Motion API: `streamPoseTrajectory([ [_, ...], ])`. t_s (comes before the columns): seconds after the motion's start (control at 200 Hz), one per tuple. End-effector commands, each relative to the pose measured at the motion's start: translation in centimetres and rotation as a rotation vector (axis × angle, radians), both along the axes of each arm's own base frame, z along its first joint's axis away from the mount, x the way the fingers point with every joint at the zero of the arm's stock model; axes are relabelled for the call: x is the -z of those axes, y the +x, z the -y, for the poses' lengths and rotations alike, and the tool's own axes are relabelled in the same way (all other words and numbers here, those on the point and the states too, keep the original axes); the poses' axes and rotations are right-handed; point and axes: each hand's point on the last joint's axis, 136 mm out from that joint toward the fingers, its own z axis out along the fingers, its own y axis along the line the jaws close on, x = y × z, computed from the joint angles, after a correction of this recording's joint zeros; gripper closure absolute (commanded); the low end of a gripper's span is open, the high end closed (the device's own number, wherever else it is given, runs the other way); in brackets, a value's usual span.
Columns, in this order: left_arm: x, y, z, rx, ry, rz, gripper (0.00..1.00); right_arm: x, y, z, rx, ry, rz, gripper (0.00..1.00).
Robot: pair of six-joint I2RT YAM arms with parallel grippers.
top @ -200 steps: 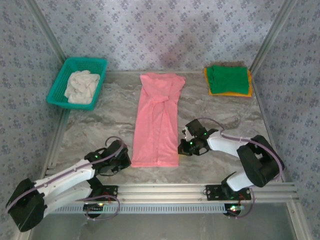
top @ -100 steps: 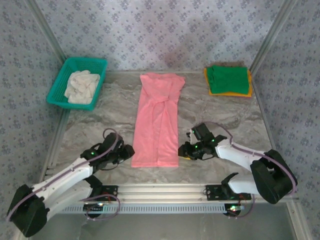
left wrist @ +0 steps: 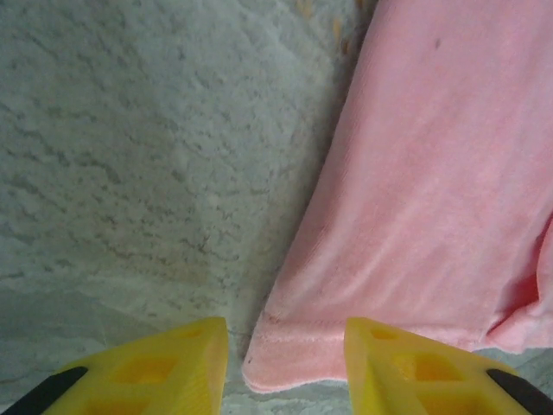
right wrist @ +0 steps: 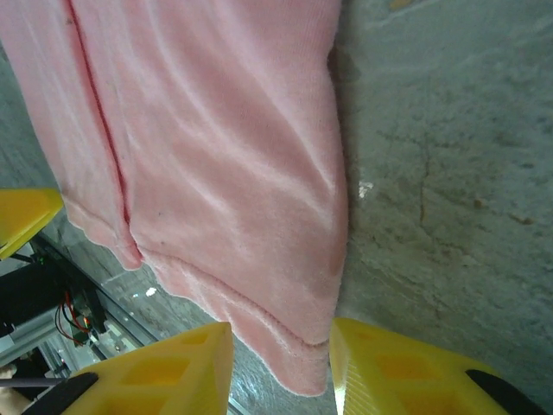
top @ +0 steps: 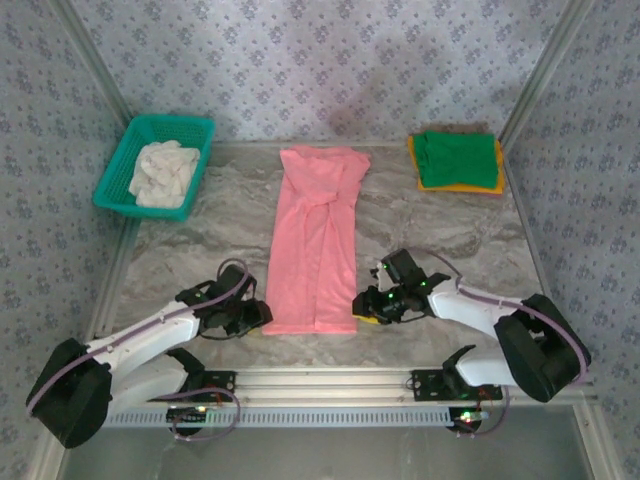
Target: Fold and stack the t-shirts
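The marble-patterned table (top: 200, 250) carries the work. The pink shirt (top: 315, 240) lies down its middle as one long narrow strip with its sides turned in, running from the far edge toward the arms. At the far right corner the green shirt (top: 457, 160) sits folded on the orange-yellow shirt (top: 465, 189). At the far left a teal basket (top: 112, 182) holds a crumpled white cloth (top: 165, 172). The step in hand looks like the crosswise fold of the pink strip. The left gripper (top: 258, 315) is at the near left corner of the hem and the right gripper (top: 365, 308) at the near right corner. In each wrist view the yellow fingers (left wrist: 194, 350) stand partly apart with a hem corner between them, low to the table and not pinching the cloth. The next move probably calls for both to close on their corners, catching every layer. They would then lift together and carry the hem evenly to the far end so the strip halves without skewing. I can read no brand, label or writing anywhere.
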Motion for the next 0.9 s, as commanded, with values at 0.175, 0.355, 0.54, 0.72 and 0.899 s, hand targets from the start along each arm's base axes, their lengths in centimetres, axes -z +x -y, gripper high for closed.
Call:
streamPoseTrajectory([
  [0.175, -0.2, 0.4, 1.4, 0.014, -0.055, -0.005, 0.61, 0.6, -0.6, -0.3, -0.019, -0.013, -0.028, 0.63],
  [0.355, -0.3, 0.4, 2.0, 0.031, -0.052, -0.015, 0.63, 0.9, -0.2, -0.4, -0.017, -0.019, -0.022, 0.63],
  [0.54, -0.5, 0.5, 2.0, 0.028, -0.049, -0.005, 0.75, 1.1, -0.2, -0.3, -0.01, -0.025, -0.024, 0.63],
  [0.72, -0.2, 0.8, 1.9, 0.02, -0.044, 0.013, 0.92, 0.6, -0.8, -0.1, -0.012, -0.014, -0.034, 0.63],
  [0.899, -0.2, 0.9, 1.9, 0.028, -0.039, 0.022, 1.0, 0.7, -2.6, 0.5, -0.016, -0.023, -0.074, 0.62],
])
